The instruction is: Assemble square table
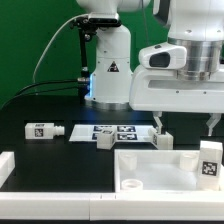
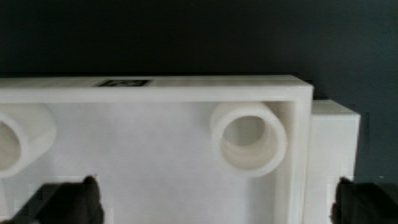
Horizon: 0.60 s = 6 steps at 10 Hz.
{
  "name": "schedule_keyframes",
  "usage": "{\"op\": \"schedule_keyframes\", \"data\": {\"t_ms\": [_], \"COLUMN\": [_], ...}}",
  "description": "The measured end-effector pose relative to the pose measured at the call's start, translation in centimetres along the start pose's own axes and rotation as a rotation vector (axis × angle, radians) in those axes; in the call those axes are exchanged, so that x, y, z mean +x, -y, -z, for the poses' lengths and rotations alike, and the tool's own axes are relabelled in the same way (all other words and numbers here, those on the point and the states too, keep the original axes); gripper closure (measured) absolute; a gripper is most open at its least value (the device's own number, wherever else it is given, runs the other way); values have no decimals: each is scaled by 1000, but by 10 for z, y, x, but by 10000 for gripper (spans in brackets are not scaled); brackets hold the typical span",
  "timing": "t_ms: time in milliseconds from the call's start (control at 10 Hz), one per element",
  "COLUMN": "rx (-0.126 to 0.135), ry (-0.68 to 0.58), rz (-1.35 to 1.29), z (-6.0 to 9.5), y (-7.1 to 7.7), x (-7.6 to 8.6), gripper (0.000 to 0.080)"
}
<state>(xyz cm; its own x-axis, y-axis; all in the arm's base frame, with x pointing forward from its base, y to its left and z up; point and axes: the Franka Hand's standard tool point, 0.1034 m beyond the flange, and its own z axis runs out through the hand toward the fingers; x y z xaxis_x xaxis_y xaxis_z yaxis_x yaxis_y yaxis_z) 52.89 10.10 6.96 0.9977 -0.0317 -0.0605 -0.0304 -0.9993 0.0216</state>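
The square table top [image 1: 165,170], a white tray with a raised rim, lies at the front of the exterior view's right. In the wrist view its underside [image 2: 151,150] shows a round socket [image 2: 249,140]. My gripper [image 1: 185,124] hangs open just above the top's far edge. In the wrist view the gripper [image 2: 217,205] holds nothing, one finger over the top and the other [image 2: 365,200] past its rim. One tagged leg [image 1: 45,130] lies at the left, one [image 1: 210,160] stands at the right, and two white blocks [image 1: 105,141] [image 1: 165,142] sit behind the top.
The marker board [image 1: 112,130] lies flat behind the top. A plain white bar [image 1: 6,165] sits at the exterior view's left front edge. The robot's base [image 1: 108,65] stands at the back with a cable beside it.
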Motion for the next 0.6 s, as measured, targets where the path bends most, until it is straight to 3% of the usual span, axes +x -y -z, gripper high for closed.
{"op": "schedule_keyframes", "data": {"t_ms": [100, 300, 400, 500, 600], "rx": [-2, 4, 6, 0, -5], "ry": [45, 339, 497, 560, 609], "rz": [-4, -46, -51, -72, -73], "z": [-2, -6, -1, 0, -1], "y": [-2, -11, -15, -12, -14], "x": [-6, -37, -41, -35, -40], "gripper": [151, 151, 151, 151, 151]}}
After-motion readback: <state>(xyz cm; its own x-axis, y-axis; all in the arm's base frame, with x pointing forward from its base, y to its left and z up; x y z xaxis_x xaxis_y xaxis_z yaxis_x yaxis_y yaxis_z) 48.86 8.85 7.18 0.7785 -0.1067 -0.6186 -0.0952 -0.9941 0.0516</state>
